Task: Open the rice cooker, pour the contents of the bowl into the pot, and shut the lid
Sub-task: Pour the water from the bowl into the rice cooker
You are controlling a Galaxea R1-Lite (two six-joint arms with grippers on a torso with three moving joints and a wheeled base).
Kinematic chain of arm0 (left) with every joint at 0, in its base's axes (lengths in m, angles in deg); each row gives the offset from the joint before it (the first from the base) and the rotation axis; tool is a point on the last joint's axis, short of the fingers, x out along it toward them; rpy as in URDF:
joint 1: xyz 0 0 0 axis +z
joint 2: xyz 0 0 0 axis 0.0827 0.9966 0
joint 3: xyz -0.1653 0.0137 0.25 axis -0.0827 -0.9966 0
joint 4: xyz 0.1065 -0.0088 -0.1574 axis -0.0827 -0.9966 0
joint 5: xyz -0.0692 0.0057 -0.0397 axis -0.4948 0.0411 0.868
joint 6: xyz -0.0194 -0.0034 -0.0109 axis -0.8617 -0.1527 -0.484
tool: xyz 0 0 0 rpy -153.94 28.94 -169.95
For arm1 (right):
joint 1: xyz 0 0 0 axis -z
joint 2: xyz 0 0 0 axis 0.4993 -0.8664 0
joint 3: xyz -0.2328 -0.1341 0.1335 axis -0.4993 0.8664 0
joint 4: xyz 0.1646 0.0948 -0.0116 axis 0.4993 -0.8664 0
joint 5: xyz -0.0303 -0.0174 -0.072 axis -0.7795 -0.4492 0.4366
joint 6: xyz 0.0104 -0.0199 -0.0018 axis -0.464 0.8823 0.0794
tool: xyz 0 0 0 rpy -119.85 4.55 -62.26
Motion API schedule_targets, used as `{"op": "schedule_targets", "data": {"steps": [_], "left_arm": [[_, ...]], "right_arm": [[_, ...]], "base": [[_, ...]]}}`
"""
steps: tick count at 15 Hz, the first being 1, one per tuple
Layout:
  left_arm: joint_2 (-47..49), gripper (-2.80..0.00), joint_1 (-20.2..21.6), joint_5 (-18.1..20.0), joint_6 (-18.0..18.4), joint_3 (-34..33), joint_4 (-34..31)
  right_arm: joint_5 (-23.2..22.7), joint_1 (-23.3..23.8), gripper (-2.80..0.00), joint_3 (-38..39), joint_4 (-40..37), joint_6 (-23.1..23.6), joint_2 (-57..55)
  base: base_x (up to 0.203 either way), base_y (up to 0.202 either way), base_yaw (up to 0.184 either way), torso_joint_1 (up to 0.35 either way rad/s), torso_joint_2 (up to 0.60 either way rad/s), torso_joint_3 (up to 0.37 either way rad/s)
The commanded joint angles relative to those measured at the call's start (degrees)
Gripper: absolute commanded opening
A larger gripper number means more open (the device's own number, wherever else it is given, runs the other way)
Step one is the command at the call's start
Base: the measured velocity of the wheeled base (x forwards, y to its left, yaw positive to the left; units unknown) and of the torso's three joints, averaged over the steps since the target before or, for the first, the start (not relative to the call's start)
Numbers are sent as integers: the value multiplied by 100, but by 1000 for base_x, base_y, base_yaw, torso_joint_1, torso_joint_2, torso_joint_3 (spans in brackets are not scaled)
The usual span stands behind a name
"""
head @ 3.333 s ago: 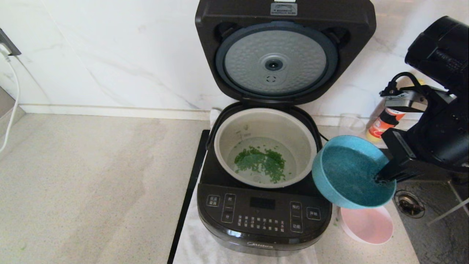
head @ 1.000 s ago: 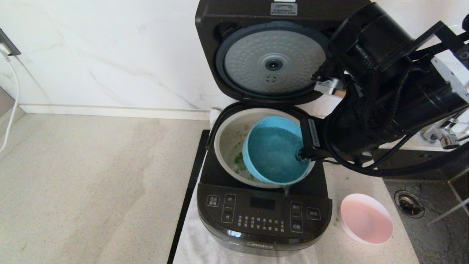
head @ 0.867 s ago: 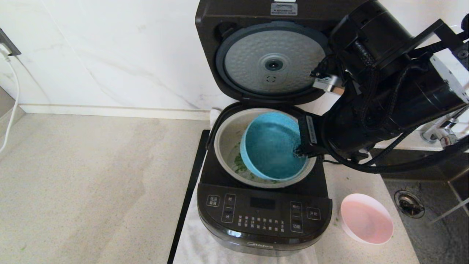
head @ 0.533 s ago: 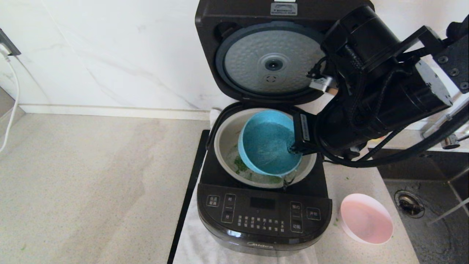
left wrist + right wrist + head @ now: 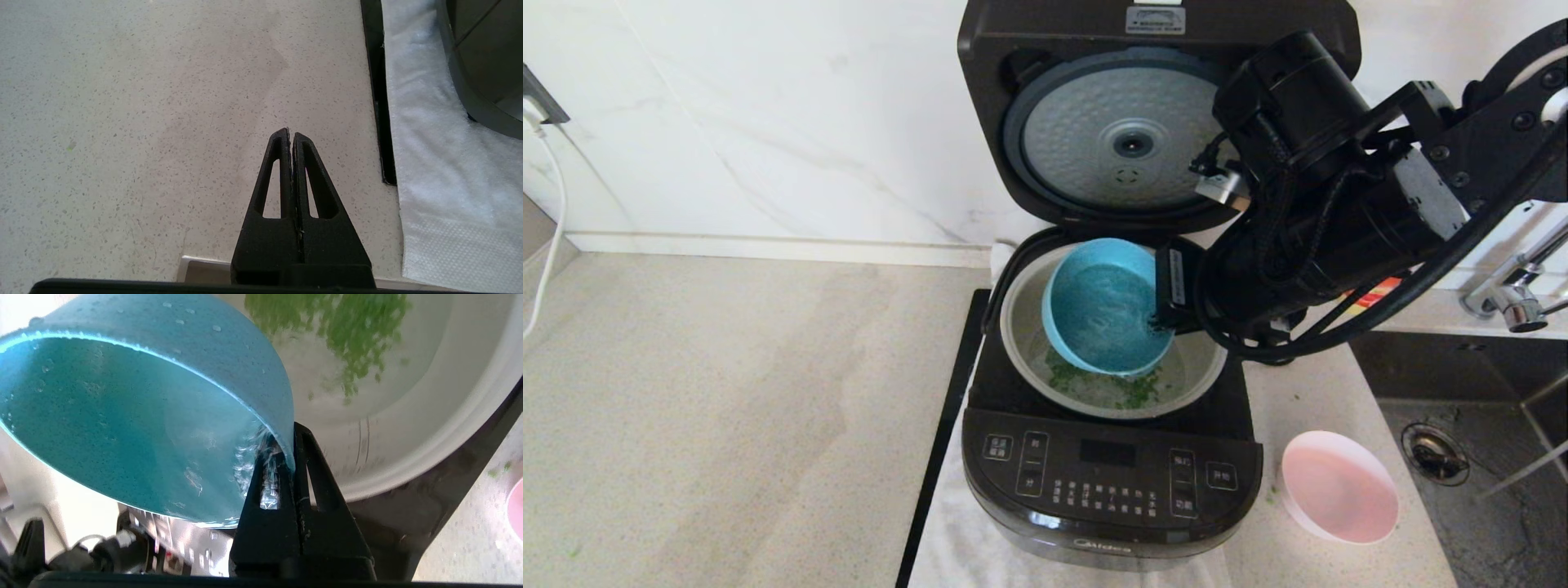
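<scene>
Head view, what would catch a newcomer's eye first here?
The tipped round blue bowl, pinched at its rim by the right gripper, hangs over the pale grey metal pot holding green bits. Behind stands the raised black lid; a pink bowl sits right of the cooker.

Bright, even daylight; soft shadows on the counter (image 5: pixel 727 392); green bits beyond the right claw (image 5: pixel 291 451) blurred.

A: Tally, cookers? 1 rice cooker (image 5: pixel 1111 482), 1 pot (image 5: pixel 1201 359), 1 lid (image 5: pixel 1152 122).
B: Bowls?
A: 2: 1 blue bowl (image 5: pixel 1098 306), 1 pink bowl (image 5: pixel 1339 487).
B: End effectors?
A: 2: right end effector (image 5: pixel 291 457), left end effector (image 5: pixel 291 136).
</scene>
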Motion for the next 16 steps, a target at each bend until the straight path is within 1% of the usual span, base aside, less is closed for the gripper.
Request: {"op": "schedule_targets", "data": {"steps": [1,4,13,15,16], "left_arm": [[-18,-280,-1,2,-2,0,-2],[-18,-280,-1,1,-2,0,-2],[-18,-280,-1,0,-2,-7,-2],[-18,-280,-1,2,-2,0,-2],[-18,-280,-1,2,-2,0,-2]], "right_arm": [[207,2,-280,3,145,-11,-64],[305,10,-280,9,279,-19,-82],[360,142,-280,18,1082,-69,-40],[652,142,-280,18,1276,-48,-87],[729,142,-280,18,1364,-46,-92]], "base": [[0,0,0,0,0,0],[0,0,0,0,0,0],[0,0,0,0,0,0],[0,0,0,0,0,0],[0,0,0,0,0,0]]}}
